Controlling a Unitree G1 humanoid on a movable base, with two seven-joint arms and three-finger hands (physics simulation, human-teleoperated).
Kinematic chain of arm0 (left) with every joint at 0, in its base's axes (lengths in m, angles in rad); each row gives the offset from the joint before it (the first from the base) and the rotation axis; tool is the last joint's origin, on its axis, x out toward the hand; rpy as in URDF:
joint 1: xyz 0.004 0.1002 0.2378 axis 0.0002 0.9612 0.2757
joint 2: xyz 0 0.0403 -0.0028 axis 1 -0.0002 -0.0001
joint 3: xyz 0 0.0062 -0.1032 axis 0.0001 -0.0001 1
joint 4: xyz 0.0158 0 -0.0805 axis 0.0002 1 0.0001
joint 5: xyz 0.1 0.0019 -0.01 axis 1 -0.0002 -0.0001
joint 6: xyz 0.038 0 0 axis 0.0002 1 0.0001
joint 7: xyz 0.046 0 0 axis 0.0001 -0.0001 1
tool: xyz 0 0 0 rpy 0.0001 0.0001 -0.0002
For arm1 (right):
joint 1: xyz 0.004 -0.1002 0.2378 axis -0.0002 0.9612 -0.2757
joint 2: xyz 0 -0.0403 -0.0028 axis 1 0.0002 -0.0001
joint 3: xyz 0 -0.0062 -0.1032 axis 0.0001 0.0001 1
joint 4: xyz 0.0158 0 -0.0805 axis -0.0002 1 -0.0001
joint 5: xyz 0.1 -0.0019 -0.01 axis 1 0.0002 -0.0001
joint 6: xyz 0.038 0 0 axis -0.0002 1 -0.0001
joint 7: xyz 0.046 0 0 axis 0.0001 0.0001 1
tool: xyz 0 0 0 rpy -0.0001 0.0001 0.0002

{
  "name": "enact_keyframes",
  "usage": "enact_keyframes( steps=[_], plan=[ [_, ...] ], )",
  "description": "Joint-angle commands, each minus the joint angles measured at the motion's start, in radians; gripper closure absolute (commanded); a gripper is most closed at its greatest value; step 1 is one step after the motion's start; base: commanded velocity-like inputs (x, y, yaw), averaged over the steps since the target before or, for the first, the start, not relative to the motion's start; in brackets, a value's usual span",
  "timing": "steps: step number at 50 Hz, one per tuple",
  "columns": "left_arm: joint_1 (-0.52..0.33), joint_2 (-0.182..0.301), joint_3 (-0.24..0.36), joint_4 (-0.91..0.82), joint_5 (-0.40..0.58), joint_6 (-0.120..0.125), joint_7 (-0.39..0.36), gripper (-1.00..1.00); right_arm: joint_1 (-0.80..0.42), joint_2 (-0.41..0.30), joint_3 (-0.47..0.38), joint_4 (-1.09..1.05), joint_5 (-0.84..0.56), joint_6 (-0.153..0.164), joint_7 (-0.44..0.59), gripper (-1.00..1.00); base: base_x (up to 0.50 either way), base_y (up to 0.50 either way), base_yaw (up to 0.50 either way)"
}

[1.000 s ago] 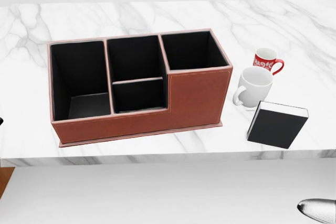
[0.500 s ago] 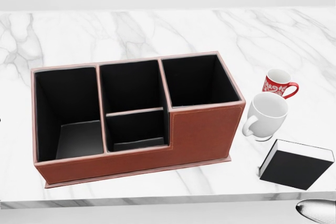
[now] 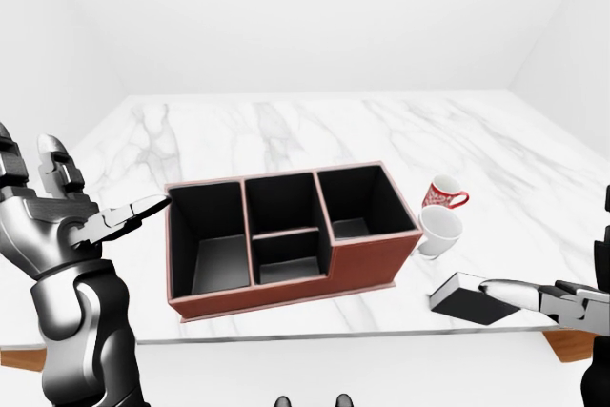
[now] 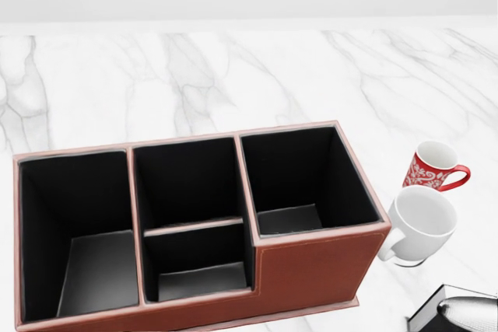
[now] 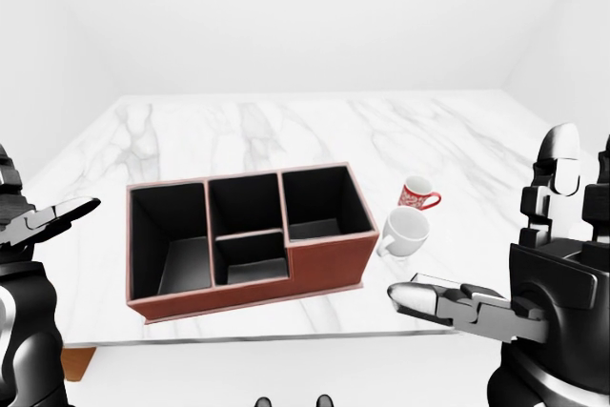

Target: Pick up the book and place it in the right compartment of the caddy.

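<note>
Left-eye view — right hand (image 3: 572,304) open-fingered beside book (image 3: 464,297)

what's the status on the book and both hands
Left hand open, raised beside caddy. Right hand open, one of its fingers over book. Book flat on counter. White mug between book and caddy.

book (image 3: 467,298): black, flat on marble, right of caddy | caddy (image 4: 311,270): brown, compartments empty

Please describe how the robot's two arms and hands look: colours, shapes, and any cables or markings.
Both arms are glossy metallic grey with dark, near-black joints. The left hand and right hand have blocky palms and thick segmented fingers, one tapering to a pale pointed tip. The forearms are rounded and bulky. No cables or markings show.
</note>
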State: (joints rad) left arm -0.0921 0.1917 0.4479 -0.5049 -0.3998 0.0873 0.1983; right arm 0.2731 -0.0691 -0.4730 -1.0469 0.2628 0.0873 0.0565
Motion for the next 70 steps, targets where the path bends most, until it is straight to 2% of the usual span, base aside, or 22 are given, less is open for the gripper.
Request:
enact_keyframes(
  steps=[1,10,14,17,19,20,22,23,24,26,27,29,33,37,39,40,44,47,51,55,67,70],
  plan=[
    [0.001,-0.001,-0.001,0.000,0.000,0.000,0.000,-1.00,0.001,0.009,-0.003,0.000,0.000,0.000,0.006,-1.00,0.36,0.00,0.00],
    [0.004,-0.003,-0.003,-0.007,0.003,0.000,0.000,-1.00,-0.033,0.002,0.025,0.000,-0.048,0.000,0.025,-1.00,0.04,0.00,0.00],
    [0.004,-0.004,-0.002,-0.009,0.004,0.000,-0.001,-1.00,-0.056,-0.083,0.032,0.000,-0.005,0.000,-0.031,-1.00,0.00,0.00,0.00],
    [0.005,-0.005,-0.003,-0.013,0.005,0.000,-0.001,-1.00,-0.071,-0.248,0.026,0.000,0.113,0.000,-0.141,-1.00,0.00,0.00,0.00],
    [0.004,-0.005,-0.005,-0.014,0.008,0.000,0.000,-1.00,-0.123,-0.457,-0.021,0.000,0.306,0.000,-0.279,-1.00,0.00,0.00,0.00],
    [0.004,-0.005,-0.004,-0.014,0.008,0.000,0.000,-1.00,-0.115,-0.514,-0.025,0.000,0.377,0.000,-0.343,-1.00,0.00,0.00,0.00],
    [0.001,0.001,0.005,-0.017,0.002,0.000,0.001,-1.00,-0.233,-0.677,-0.134,0.000,0.604,0.000,-0.445,-1.00,0.00,0.00,0.00],
    [-0.003,0.005,0.010,-0.017,-0.001,0.000,0.004,-1.00,-0.284,-0.718,-0.178,0.000,0.713,0.000,-0.458,-1.00,0.00,0.00,0.00],
    [-0.005,0.008,0.014,-0.019,-0.003,0.000,0.006,-1.00,-0.343,-0.738,-0.235,0.000,0.810,0.000,-0.465,-1.00,0.00,0.00,0.00],
    [-0.004,0.006,0.010,-0.018,0.001,0.000,0.007,-1.00,-0.375,-0.833,-0.276,0.000,0.771,0.000,-0.434,-1.00,0.00,0.00,0.00],
    [-0.001,0.001,-0.001,-0.014,0.011,0.000,0.005,-1.00,-0.383,-0.845,-0.348,0.000,0.797,0.000,-0.331,-1.00,0.00,0.00,0.00],
    [0.000,-0.001,-0.004,-0.013,0.015,0.000,0.003,-1.00,-0.308,-0.897,-0.388,0.000,0.713,0.000,-0.220,-1.00,0.00,0.00,0.00],
    [0.000,-0.001,-0.004,-0.017,0.016,0.000,0.002,-1.00,-0.025,-0.782,-0.401,0.000,0.383,0.000,0.134,-1.00,0.00,0.00,0.00],
    [-0.005,0.000,-0.005,-0.004,0.018,0.000,0.000,-1.00,-0.004,-0.705,-0.452,0.000,0.078,0.000,0.484,-1.00,0.00,0.00,0.00],
    [-0.010,0.002,-0.006,0.004,0.020,0.000,0.001,-1.00,0.001,-0.738,-0.543,0.000,-0.016,0.000,0.642,-1.00,0.00,0.00,0.00],
    [-0.010,0.002,-0.007,0.006,0.020,0.000,0.001,-1.00,0.008,-0.759,-0.597,0.000,-0.055,0.000,0.642,-1.00,0.00,0.00,0.00],
    [-0.009,0.001,-0.010,0.006,0.021,0.000,0.000,-1.00,-0.044,-0.754,-0.645,0.000,-0.341,0.000,0.642,-1.00,0.00,0.00,0.00],
    [-0.009,0.001,-0.009,0.004,0.019,0.000,0.000,-1.00,-0.142,-0.624,-0.601,0.000,-0.693,0.000,0.642,-1.00,0.00,0.00,0.00],
    [-0.011,0.000,-0.013,0.013,0.025,0.000,0.000,-1.00,-0.005,-0.505,-0.722,0.000,-0.622,0.000,0.642,-1.00,0.00,0.00,0.00],
    [-0.008,0.000,-0.014,0.008,0.025,0.000,0.001,-1.00,0.037,-0.488,-0.819,0.000,-0.590,0.000,0.642,-1.00,0.00,0.00,0.00],
    [-0.004,-0.002,-0.010,0.000,0.024,0.000,0.001,-1.00,0.074,-0.352,-0.950,0.128,-0.629,0.000,0.642,-1.00,0.00,0.00,0.00],
    [-0.002,-0.004,-0.012,-0.001,0.027,0.000,-0.001,-1.00,0.074,-0.362,-0.956,0.136,-0.631,0.000,0.642,-1.00,0.00,0.00,0.00]
  ],
)
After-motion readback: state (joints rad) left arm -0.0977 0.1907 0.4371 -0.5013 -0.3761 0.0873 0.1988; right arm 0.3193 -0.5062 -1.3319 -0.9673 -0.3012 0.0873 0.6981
